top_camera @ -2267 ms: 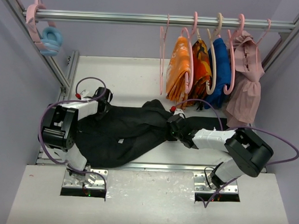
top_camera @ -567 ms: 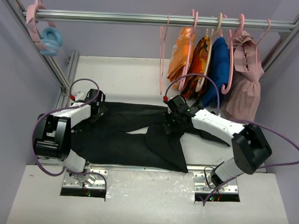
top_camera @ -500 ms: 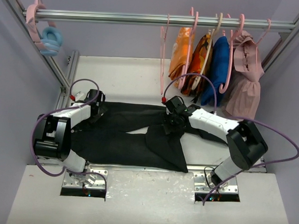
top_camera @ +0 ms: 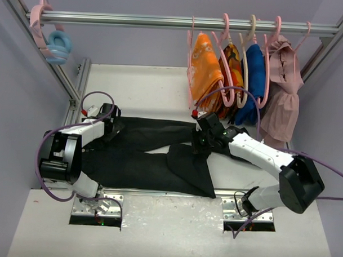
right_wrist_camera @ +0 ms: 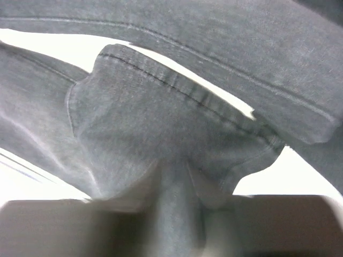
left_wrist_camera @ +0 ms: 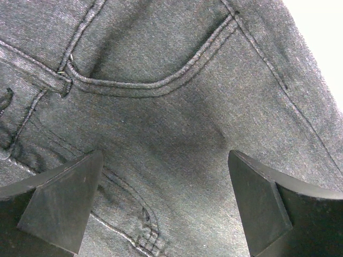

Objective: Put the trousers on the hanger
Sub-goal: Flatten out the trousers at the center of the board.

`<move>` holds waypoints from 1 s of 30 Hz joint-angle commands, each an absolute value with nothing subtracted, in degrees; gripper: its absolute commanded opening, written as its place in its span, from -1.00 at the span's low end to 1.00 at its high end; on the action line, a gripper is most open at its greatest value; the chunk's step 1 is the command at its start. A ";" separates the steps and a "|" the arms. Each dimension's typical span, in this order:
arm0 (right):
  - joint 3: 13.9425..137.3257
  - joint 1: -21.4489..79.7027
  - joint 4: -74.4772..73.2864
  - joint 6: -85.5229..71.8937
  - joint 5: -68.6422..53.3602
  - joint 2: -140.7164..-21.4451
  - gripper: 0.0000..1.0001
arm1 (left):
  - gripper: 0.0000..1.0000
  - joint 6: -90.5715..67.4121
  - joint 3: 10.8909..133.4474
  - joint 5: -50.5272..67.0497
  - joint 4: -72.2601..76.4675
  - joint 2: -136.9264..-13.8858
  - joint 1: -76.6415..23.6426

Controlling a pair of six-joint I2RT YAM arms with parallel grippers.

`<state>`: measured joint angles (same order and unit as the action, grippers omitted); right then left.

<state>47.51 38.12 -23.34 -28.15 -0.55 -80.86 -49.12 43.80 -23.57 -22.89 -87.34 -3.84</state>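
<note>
The left gripper (left_wrist_camera: 165, 160) has its two dark fingers (left_wrist_camera: 64, 203) spread wide, close over the trousers (left_wrist_camera: 177, 134) (charcoal-looking from this near), with nothing pinched between them. A curved pocket seam (left_wrist_camera: 155, 81) arcs across the cloth beyond the fingertips. A sliver of white table (left_wrist_camera: 328, 40) shows past the fabric's edge.

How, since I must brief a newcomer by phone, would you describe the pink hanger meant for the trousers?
Find the metal rail across the back; clothes hang in a row on its right half. The hanger is the leftmost of that row, just left of the orange cloth. Thin and pale pink, it alone among its neighbours appears to carry no garment.
</note>
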 commanded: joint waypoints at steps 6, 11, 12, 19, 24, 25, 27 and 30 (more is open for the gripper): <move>44.12 38.06 -23.71 -33.54 0.27 -81.44 0.36 | 1.00 -48.78 43.24 -22.41 -20.65 -86.75 -4.13; 42.46 38.07 -19.83 -35.43 0.09 -84.44 -0.17 | 1.00 -48.24 43.33 -22.68 -20.48 -86.85 -4.13; 42.58 38.14 -19.57 -35.53 -1.35 -85.01 -0.21 | 1.00 -48.15 43.33 -22.79 -20.48 -86.92 -4.12; 42.53 39.11 -21.10 -36.30 -1.21 -79.97 -1.00 | 1.00 -47.90 43.51 -22.76 -20.30 -87.19 -4.04; 40.79 39.11 -24.68 -37.26 4.63 -71.92 -1.00 | 1.00 -47.99 43.42 -22.24 -19.95 -87.36 -4.13; 40.44 39.11 -25.10 -37.40 5.60 -69.60 -1.00 | 1.00 -47.99 43.35 -22.24 -20.02 -87.36 -4.06; 39.57 39.11 -27.04 -37.86 8.19 -66.25 -1.00 | 1.00 -47.99 43.33 -22.30 -19.98 -87.22 -4.04; 38.67 39.08 -33.43 -39.54 14.84 -58.51 -1.00 | 1.00 -47.78 43.27 -22.59 -20.16 -86.85 -4.04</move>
